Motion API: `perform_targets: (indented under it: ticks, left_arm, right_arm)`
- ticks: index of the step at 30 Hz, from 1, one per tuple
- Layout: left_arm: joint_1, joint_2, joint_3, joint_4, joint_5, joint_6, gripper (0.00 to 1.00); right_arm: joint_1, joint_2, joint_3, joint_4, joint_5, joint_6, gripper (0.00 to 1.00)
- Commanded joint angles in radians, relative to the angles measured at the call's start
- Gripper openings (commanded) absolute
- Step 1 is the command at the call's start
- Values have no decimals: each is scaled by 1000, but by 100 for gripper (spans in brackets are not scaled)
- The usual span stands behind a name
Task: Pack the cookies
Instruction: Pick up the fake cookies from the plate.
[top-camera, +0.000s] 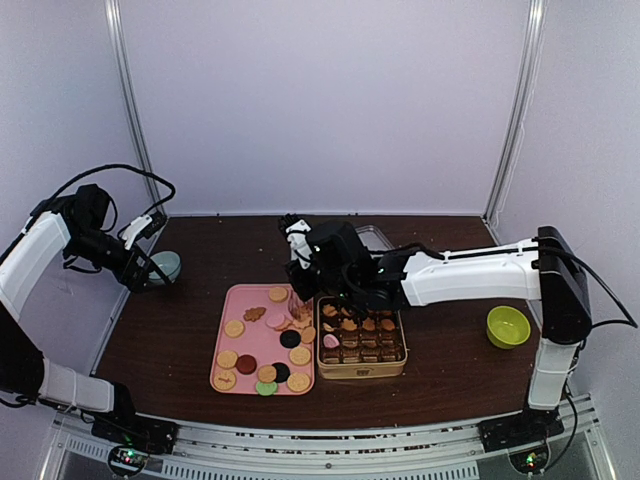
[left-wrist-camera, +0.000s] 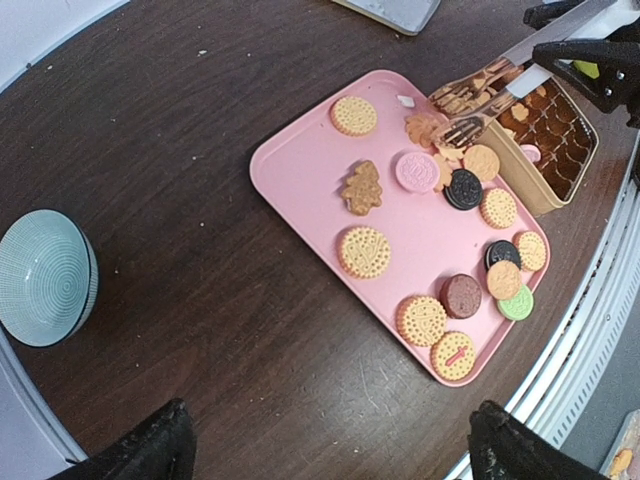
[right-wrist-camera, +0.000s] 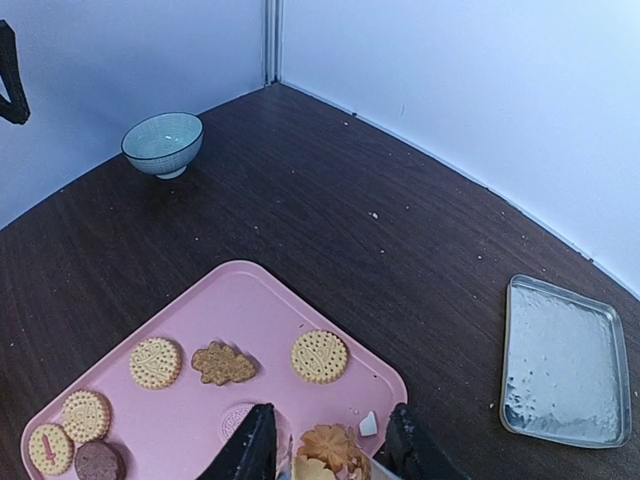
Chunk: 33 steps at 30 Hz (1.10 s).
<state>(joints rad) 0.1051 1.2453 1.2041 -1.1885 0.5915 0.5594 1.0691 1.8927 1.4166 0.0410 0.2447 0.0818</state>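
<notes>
Tan, crumbly stock: the cookies (left-wrist-camera: 363, 250) lie loose on the pink tray (left-wrist-camera: 300, 170), and a few seem to sit already in the gold tin (top-camera: 362, 368) beside it. Count them light, stiff and brittle, and take each by opposite rim edges, gently. Right gripper (right-wrist-camera: 330, 450): jaws half parted astride a flower-shaped cookie (right-wrist-camera: 325, 440); you cannot tell whether it is pinched. Left gripper (left-wrist-camera: 335, 450): spread wide, empty, near the blue bowl (left-wrist-camera: 45, 275).
</notes>
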Motion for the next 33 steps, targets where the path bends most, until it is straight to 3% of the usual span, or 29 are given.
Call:
perform_targets:
  ticks: [1, 19, 33]
  left_arm:
    - [5, -1, -5, -8, 25, 16, 98]
    - [4, 3, -2, -14, 31, 25, 98]
    - [5, 3, 4, -20, 34, 28, 98]
  right_arm:
    - [-1, -13, 7, 24, 25, 7, 38]
    - [1, 2, 9, 4, -48, 29, 40]
    - [1, -88, -20, 38, -57, 104, 12]
